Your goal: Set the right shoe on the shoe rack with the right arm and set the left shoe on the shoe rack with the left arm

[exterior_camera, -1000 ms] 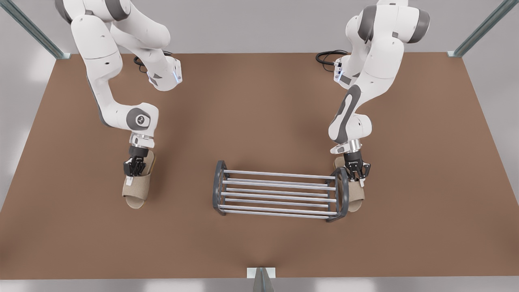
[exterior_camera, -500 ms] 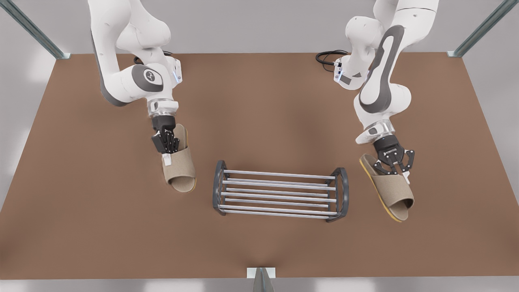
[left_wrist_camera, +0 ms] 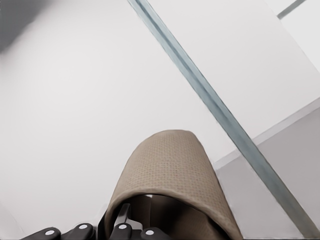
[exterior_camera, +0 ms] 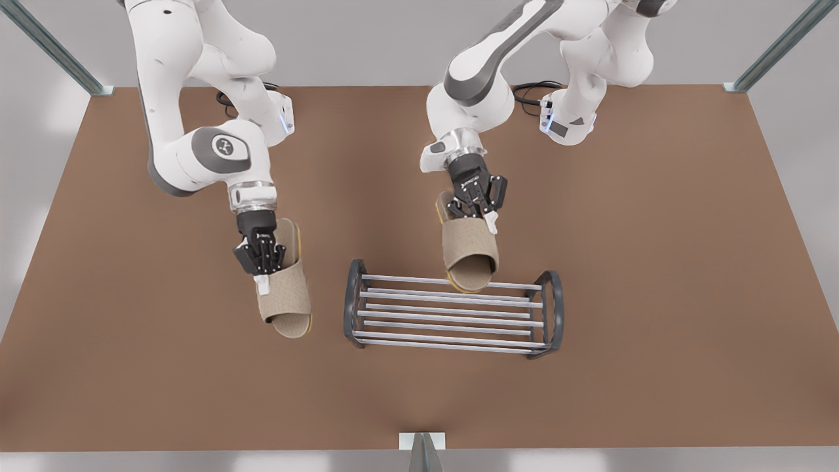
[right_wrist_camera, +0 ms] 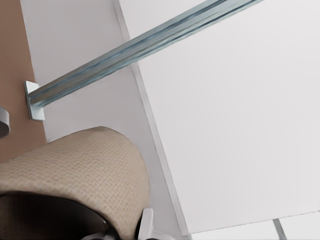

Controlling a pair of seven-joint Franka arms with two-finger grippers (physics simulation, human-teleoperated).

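The front view shows the whole brown table (exterior_camera: 655,295) and the shoe rack (exterior_camera: 452,296) in the middle near the front edge. The left gripper (exterior_camera: 473,211) is pinching the left shoe (exterior_camera: 468,252), whose toe hangs over the rack's back bar. The right gripper (exterior_camera: 262,265) is pinching the right shoe (exterior_camera: 287,298), which is just beside the rack's end on the front view's left and not touching it.

The wrist views show each shoe's strap up close (left_wrist_camera: 170,170) (right_wrist_camera: 75,160), with a metal post (right_wrist_camera: 140,47) behind. There is lots of bare table all around the rack.
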